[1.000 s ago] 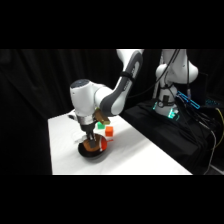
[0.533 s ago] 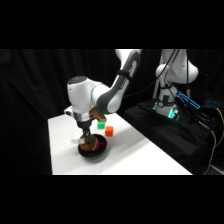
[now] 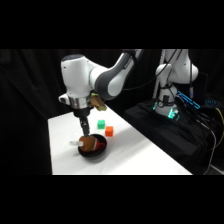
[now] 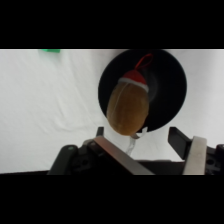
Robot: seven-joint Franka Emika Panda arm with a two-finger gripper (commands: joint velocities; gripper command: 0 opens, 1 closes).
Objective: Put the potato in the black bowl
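A white table carried the black bowl directly under the gripper, with an orange cube and a green cube just beyond.

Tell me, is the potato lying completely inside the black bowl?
No, in the wrist view the potato hangs out over the rim of the black bowl onto the white table.

both views are soft and slightly blurred throughout. side view: the white table is brightly lit at lower centre; the surroundings stay almost black. a teal glow shows at right of centre. wrist view: the table is evenly bright. the black bowl reads as a flat dark disc without detail. the linkage along the bottom edge is out of focus.
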